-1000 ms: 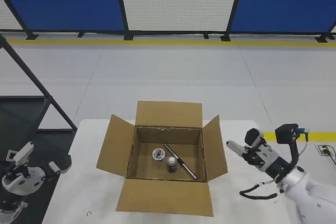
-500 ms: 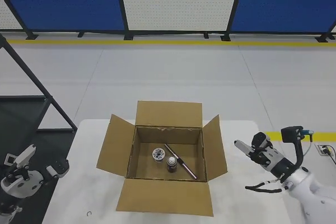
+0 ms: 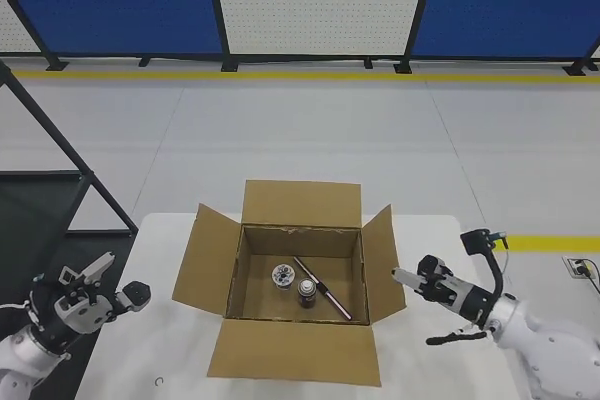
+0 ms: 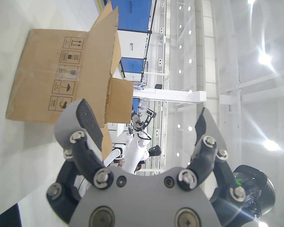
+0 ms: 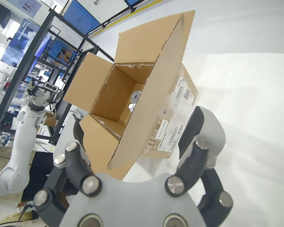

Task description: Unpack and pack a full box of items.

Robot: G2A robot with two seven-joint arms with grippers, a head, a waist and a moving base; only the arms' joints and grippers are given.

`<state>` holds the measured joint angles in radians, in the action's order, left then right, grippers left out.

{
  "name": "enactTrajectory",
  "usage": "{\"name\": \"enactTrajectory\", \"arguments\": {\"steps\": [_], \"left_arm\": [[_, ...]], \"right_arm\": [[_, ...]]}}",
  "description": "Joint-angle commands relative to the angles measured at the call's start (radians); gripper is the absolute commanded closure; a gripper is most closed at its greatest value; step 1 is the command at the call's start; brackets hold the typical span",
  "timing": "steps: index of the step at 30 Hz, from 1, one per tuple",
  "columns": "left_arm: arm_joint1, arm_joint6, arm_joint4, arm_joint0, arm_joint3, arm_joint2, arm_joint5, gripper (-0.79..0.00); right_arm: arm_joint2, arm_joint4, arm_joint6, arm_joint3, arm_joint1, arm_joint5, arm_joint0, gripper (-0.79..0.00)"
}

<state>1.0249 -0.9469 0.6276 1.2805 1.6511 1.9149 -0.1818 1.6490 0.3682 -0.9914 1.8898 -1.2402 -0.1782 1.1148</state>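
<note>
Inside brown cardboard box (image 3: 300, 205), slim metal rod (image 3: 322, 288) lies slanted, near end toward box's right wall; your right tool (image 3: 402, 272), spread and empty, hangs beside that wall; left tool (image 3: 123, 279), also spread, farther off.

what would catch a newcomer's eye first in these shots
An open cardboard box sits in the middle of the white table with its flaps spread. A thin rod, a round metal part and a small capped item lie on its floor. The left gripper and right gripper flank it, fingers open and empty.
</note>
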Motion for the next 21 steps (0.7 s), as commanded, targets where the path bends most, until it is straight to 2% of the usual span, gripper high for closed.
{"name": "enactTrajectory", "arguments": {"steps": [1,9,14,21], "left_arm": [[-0.001,-0.015,0.011,-0.025,-0.027,-0.024,-0.006,-0.785],[-0.003,-0.001,0.021,-0.122,-0.104,-0.112,-0.008,-0.785],[-0.004,0.004,0.016,-0.153,-0.113,-0.152,-0.007,-0.785],[-0.005,0.021,0.011,-0.181,-0.113,-0.193,-0.003,-0.785]], "right_arm": [[-0.013,-0.03,-0.013,-0.005,0.002,-0.01,-0.007,-0.785],[-0.116,-0.063,-0.044,0.01,0.008,-0.03,-0.05,-0.785],[-0.192,-0.066,-0.041,0.007,0.008,-0.017,-0.105,-0.785],[-0.312,-0.072,-0.029,-0.067,0.001,0.033,-0.202,-0.785]]}}
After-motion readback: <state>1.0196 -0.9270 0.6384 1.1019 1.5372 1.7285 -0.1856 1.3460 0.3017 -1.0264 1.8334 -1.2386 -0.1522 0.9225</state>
